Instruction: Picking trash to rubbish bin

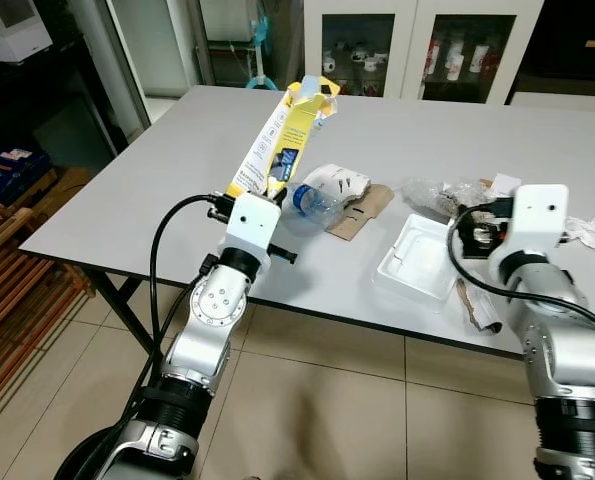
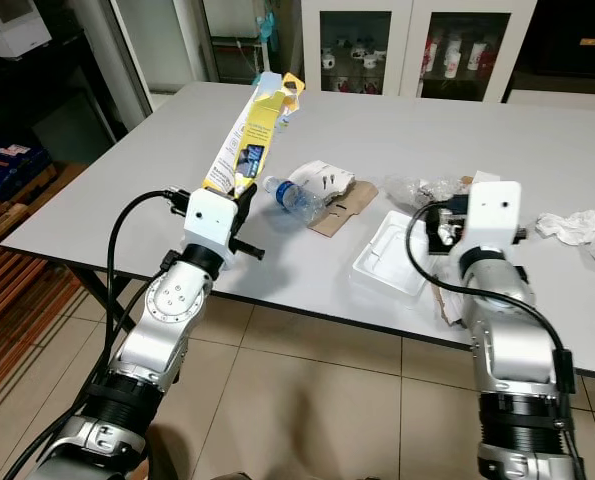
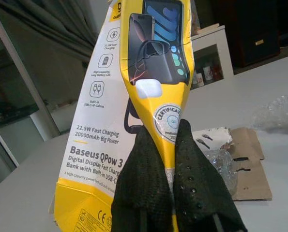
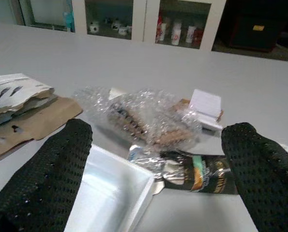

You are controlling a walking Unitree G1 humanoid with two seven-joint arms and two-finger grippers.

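Note:
My left gripper [image 3: 169, 159] is shut on a yellow and white power bank box [image 1: 282, 145], held upright above the grey table's [image 1: 127, 190] near left part. To the right of it lie a crushed plastic bottle [image 1: 307, 199], a white crumpled paper bag [image 1: 339, 183] and brown cardboard [image 1: 362, 210]. My right gripper [image 4: 156, 159] is open and hovers to the right of a white foam tray [image 1: 417, 258]. In front of it lie bubble wrap [image 4: 144, 113], a small foil wrapper [image 4: 194, 174] and a small white box [image 4: 205, 104].
Crumpled white tissue [image 1: 592, 232] lies at the table's right edge. A torn brown paper strip [image 1: 474, 305] hangs near the front edge. Glass-door cabinets [image 1: 417, 45] stand behind the table. Wooden slats [image 1: 7, 290] and a blue box [image 1: 12, 165] are on the left. Tiled floor lies below.

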